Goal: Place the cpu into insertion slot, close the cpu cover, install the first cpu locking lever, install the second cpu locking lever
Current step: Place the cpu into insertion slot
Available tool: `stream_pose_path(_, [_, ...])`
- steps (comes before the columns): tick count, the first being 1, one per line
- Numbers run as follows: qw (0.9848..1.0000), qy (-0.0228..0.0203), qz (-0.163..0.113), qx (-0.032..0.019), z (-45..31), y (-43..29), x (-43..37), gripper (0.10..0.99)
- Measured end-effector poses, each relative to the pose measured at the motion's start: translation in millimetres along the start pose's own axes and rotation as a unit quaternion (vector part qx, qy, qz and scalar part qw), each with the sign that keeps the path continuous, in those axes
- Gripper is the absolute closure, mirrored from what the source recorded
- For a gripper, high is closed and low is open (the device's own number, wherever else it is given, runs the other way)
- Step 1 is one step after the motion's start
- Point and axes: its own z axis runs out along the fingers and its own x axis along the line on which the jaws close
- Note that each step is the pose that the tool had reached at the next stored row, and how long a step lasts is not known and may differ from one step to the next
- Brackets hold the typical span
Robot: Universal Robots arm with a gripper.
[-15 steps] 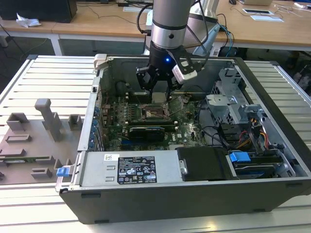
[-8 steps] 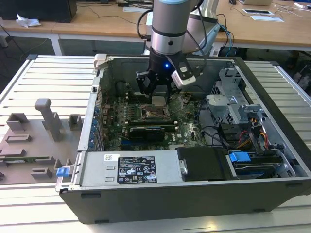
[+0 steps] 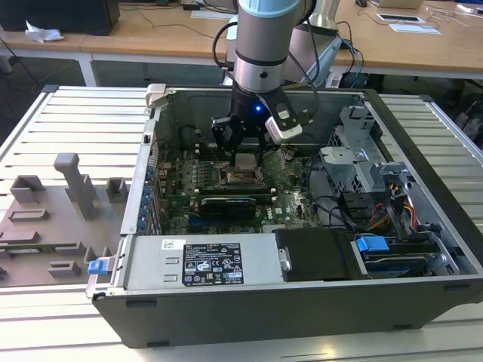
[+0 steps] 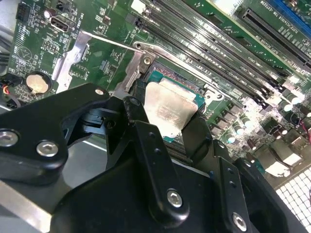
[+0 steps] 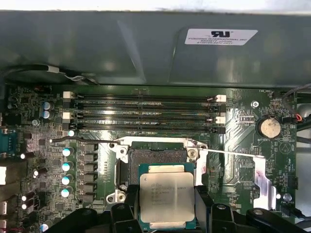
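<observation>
Open computer case lying on slatted metal worktop, wooden desks standing behind, jaws gripping the cpu by two sides, hanging partly over the insertion slot

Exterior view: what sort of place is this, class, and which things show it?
Probably a robotics lab or workshop: an open computer case lies on a slatted metal bench, the gripper holds the cpu over the insertion slot inside it, and wooden desks stand behind.
</observation>
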Motion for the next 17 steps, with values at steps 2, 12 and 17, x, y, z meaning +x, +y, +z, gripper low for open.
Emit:
stream_pose_path(2, [1.0,0.0,0.0,0.0,0.0,0.0,0.0,0.541])
stream_pose_path(12, [0.997,-0.0021,0.078,-0.0014,0.2,0.0,0.0,0.541])
stream_pose_path(17, [0.9918,-0.0034,0.128,-0.0022,0.3,0.0,0.0,0.541])
